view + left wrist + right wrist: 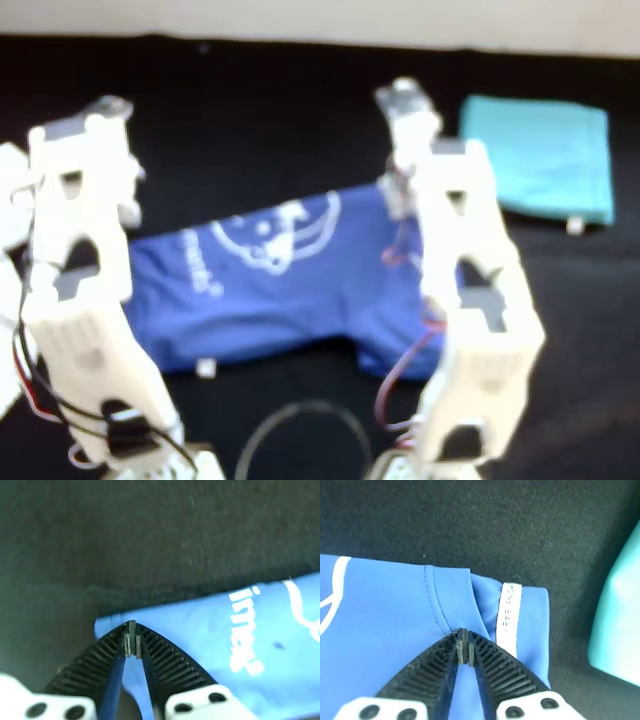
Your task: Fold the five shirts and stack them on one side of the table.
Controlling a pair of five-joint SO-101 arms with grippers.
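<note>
Shirts of two colours lie on the black cloth-covered table point(250, 110). A bright blue shirt point(290, 300) of smooth synthetic fabric is spread across the middle of the table, between the two white arms. It carries a white line drawing point(280, 235) on its upper face and white lettering point(245, 630) toward the left arm's side. A small white tag point(205, 368) sits at its near edge. A teal shirt point(540, 155), folded into a flat rectangle, rests on the far right part of the table, apart from the blue shirt and just beyond the right arm point(470, 290).

The left arm point(80, 300) stands over the blue shirt's left end. The left gripper point(131, 642) has its black ribbed fingers brought together at the tips, clamped on the blue shirt's edge close to a corner, with blue fabric showing between the fingers.

The right gripper point(466, 649) is likewise pinched together on the blue shirt, biting a crease in the fabric beside a seam. A white label strip point(509, 612) lies on the shirt just next to its fingers, and the teal shirt's edge is near, across a band of bare black table.

Red wires point(400, 370) run along the right arm, and a dark cable loop point(300, 425) lies on the table at the near edge between the arm bases.
</note>
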